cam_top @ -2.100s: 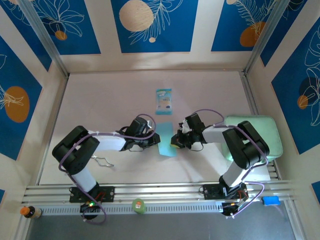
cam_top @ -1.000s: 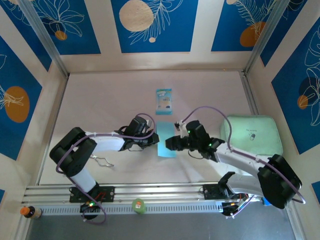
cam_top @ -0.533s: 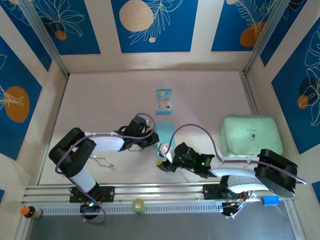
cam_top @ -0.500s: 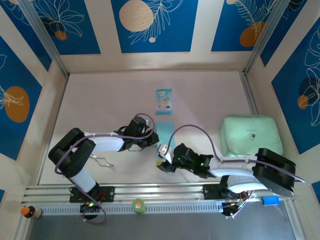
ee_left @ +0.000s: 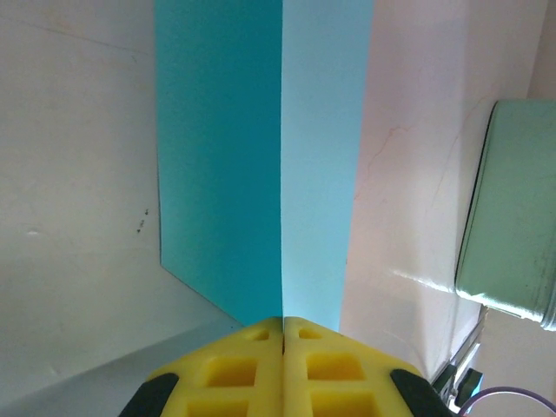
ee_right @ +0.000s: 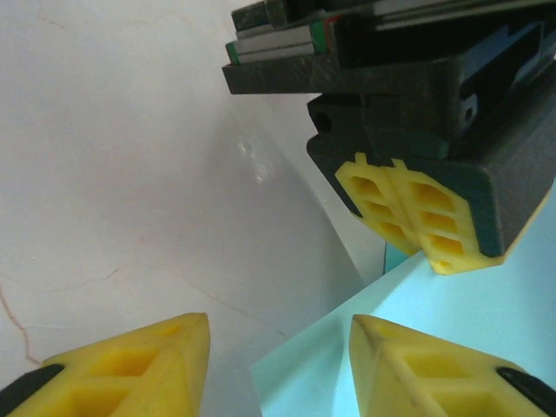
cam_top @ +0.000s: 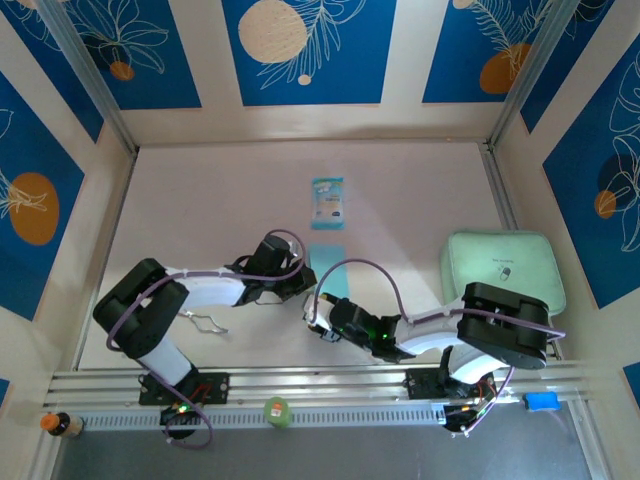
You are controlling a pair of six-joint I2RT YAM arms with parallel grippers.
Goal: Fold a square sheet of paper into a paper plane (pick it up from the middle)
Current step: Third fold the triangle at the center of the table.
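Right claw (cam_top: 318, 326) swung in, seemingly at sheet (ee_left: 326, 174) corner.

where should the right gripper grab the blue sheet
Take the free corner of the square sheet of paper that pokes between the open fingers of the right gripper. Come straight ahead, low along the table. The left gripper is shut on the sheet further along, so this corner looks slightly raised, letting one finger slip under.
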